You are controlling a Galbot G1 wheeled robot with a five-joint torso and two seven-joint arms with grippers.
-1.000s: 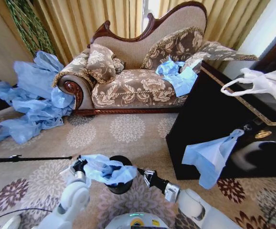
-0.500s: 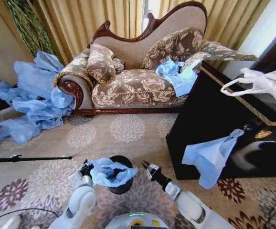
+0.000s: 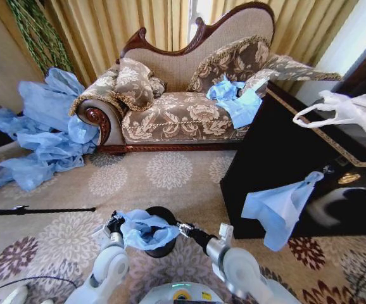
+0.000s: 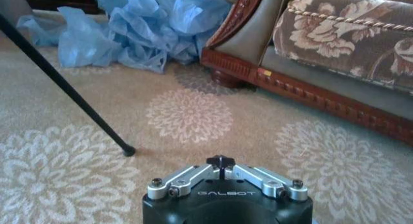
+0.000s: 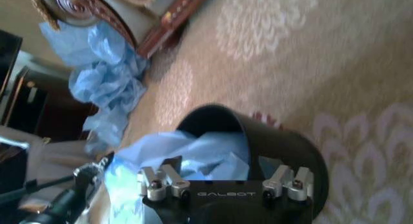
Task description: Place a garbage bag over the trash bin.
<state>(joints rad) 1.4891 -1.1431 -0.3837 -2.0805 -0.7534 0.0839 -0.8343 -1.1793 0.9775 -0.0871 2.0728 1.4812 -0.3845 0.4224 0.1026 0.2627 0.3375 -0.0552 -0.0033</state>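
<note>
The left gripper (image 3: 114,224) sits out to the left of the trash bin (image 3: 159,246), clear of its rim, closed on the edge of the garbage bag (image 3: 143,228); in its own wrist view the fingers (image 4: 221,161) meet at the tips, and it seems to pin that side in place. The bag lies crumpled over the bin's mouth, partly sunk inside, not yet spread around the rim. At the right rim the right gripper (image 3: 184,229) stands with jaws spread wide just above the film, holding nothing, apparently placed to take the loose side. The bin stands on the floral carpet (image 3: 170,174), well apart from the sofa (image 3: 183,114).
</note>
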